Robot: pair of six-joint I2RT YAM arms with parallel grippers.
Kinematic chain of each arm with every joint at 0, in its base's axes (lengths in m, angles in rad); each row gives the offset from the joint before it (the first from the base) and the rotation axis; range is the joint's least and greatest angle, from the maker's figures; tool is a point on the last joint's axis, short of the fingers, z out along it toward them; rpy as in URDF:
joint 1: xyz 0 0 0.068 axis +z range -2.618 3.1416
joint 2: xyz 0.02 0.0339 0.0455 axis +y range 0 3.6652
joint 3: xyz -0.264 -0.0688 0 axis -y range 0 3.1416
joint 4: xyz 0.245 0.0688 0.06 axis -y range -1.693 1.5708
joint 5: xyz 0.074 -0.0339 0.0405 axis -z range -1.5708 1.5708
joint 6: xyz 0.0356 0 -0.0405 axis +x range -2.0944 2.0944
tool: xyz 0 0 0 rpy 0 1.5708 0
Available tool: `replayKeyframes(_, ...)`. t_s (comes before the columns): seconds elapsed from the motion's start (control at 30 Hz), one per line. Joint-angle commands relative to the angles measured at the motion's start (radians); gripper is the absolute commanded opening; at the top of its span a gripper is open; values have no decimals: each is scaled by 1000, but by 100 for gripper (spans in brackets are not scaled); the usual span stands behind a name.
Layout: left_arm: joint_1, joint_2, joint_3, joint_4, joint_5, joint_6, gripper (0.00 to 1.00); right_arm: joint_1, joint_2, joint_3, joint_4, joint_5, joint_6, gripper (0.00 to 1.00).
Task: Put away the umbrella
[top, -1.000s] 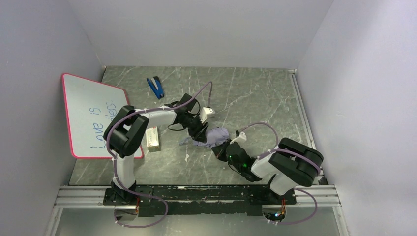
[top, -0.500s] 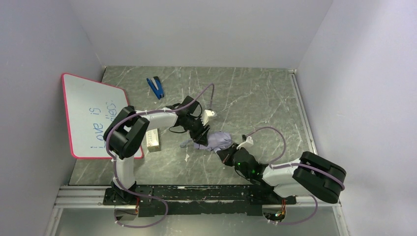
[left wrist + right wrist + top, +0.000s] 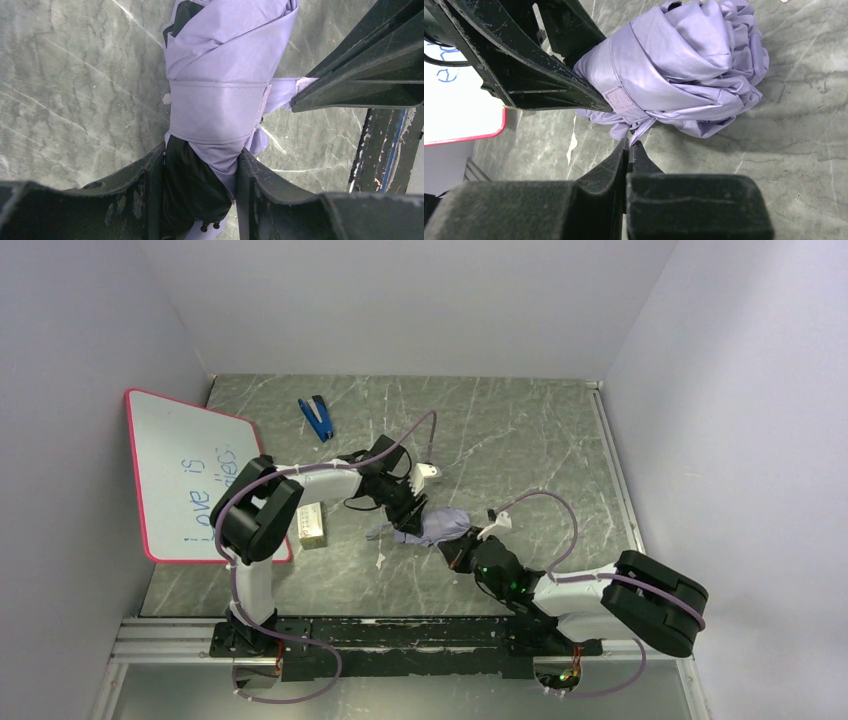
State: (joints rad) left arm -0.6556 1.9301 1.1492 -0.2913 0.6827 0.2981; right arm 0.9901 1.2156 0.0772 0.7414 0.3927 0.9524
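The umbrella lies folded on the table's middle, a pale lavender bundle with black lining showing near the jaws. My left gripper is shut on its narrow end, one finger pressing each side; in the top view this gripper sits at the bundle's left. The closure strap runs around the bundle, and its loose end leads down into my right gripper, which is shut on that strap tip. From above, the right gripper is just in front of the umbrella. The shaft is hidden.
A whiteboard with a pink rim leans at the left wall. A small box lies beside it, a blue stapler sits at the back left, and a white scrap lies in front of the umbrella. Walls close three sides.
The right arm has stretched out low, its elbow swinging right, while the gripper stayed at the strap. The umbrella bundle shifted slightly right. The left arm barely moved.
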Motion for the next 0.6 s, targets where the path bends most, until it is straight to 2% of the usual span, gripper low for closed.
replayKeyframes(0.0,18,64,-46,-26,-383,61,5,19,-7,40,152,11,0,0)
replayKeyframes(0.57,-5,84,-41,-37,-417,70,5,-20,74,105,288,-8,23,0)
